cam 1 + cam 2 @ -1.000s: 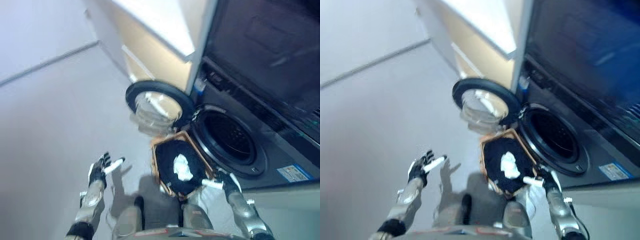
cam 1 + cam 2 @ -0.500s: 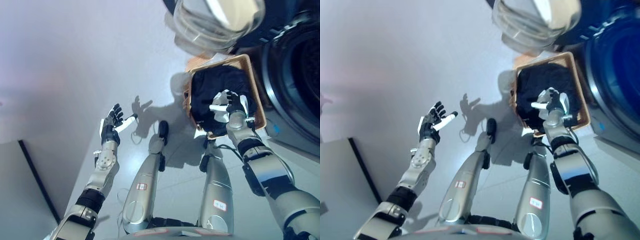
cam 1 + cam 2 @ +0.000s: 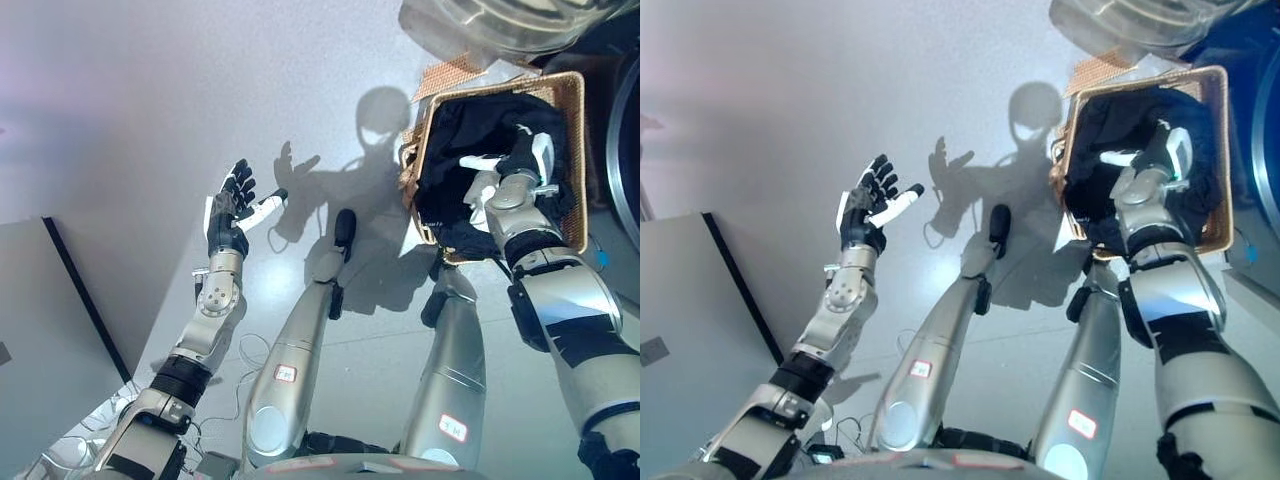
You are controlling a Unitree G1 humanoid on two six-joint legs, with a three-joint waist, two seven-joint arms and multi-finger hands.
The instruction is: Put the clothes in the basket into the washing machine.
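Note:
A wicker basket [image 3: 574, 100] stands on the floor at the upper right, filled with dark clothes [image 3: 468, 122]. My right hand [image 3: 515, 165] is over the clothes inside the basket, its fingers relaxed and its white-tipped thumb sticking out to the left; it is open and holds nothing that I can see. My left hand [image 3: 232, 210] is open with spread fingers, raised over the bare floor at the left, far from the basket. The washing machine's open glass door [image 3: 500, 25] shows at the top edge just beyond the basket, and the rim of the drum opening [image 3: 628, 130] shows at the right edge.
A grey panel with a dark edge [image 3: 50, 330] fills the lower left. The pale floor [image 3: 150, 90] stretches between my left hand and the basket.
The camera has tilted down, so the whole picture has shifted. My right hand has moved from the basket's near corner to over the clothes inside. My left hand stays raised and open.

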